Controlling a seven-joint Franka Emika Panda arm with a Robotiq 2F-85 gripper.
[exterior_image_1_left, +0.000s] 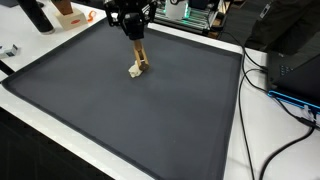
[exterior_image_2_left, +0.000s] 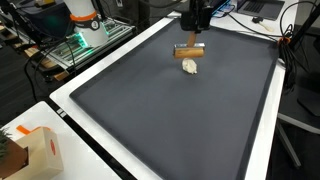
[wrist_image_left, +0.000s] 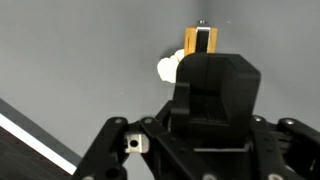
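In an exterior view the claw seems clenched on a wooden piece, whose white lump touches the mat near the mat's far edge. In an exterior view the wooden piece sits crosswise above the white lump. The wrist view hides the fingertips. I judge that a steady, upright hold with light pressure serves best.

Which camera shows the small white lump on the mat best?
In an exterior view the small white lump lies whole, below the tan wooden bar. In an exterior view it looks smaller. The wrist view shows only part of it.
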